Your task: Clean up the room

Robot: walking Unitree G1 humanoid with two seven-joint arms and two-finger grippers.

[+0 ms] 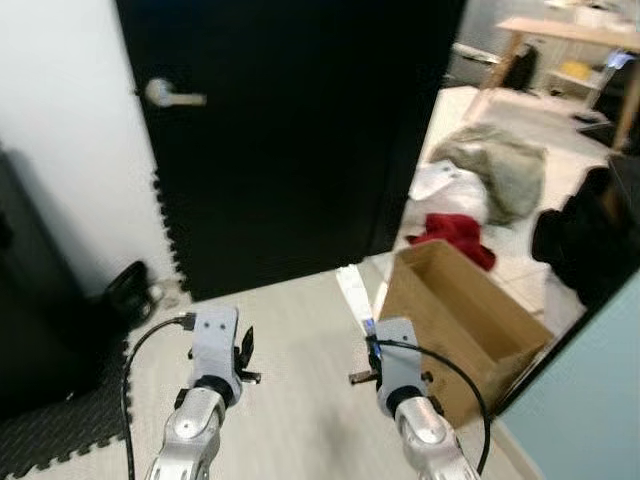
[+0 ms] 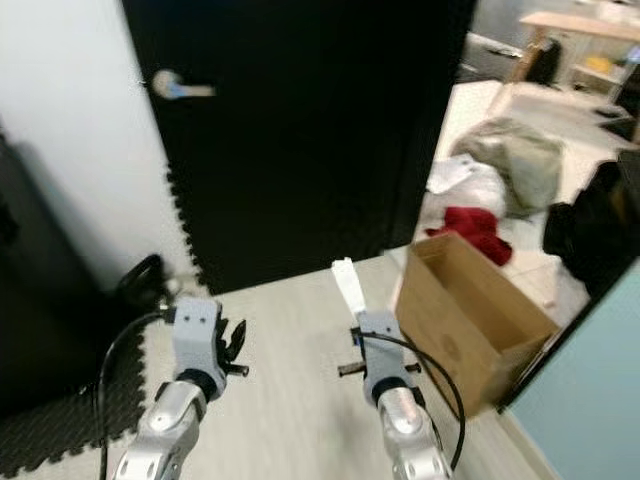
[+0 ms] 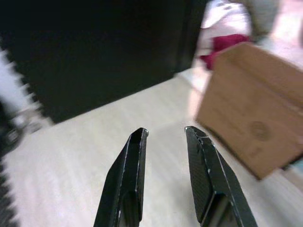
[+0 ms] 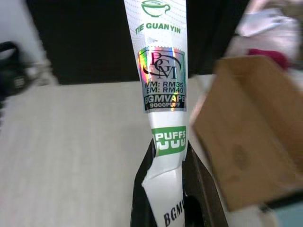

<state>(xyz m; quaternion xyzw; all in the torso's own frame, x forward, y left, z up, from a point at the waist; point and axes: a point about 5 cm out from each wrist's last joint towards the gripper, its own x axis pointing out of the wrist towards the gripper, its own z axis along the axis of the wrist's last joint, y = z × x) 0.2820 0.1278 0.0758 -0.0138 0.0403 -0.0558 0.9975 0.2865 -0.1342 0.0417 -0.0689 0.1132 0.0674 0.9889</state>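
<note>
We see the right gripper point(image 4: 163, 189) clamped on a white vape packet point(image 4: 163, 80) beside the open cardboard box point(image 1: 462, 318), while the left gripper point(image 3: 165, 135) stands narrowly parted and holds nothing above the floor point(image 1: 300, 400).

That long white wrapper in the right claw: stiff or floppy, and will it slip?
The wrapper stands straight out from the right claw, so it is probably fairly stiff for thin packaging. It looks light. Its surface is glossy, with a holographic sticker, so it may slide between the fingers if the grip loosens.
</note>
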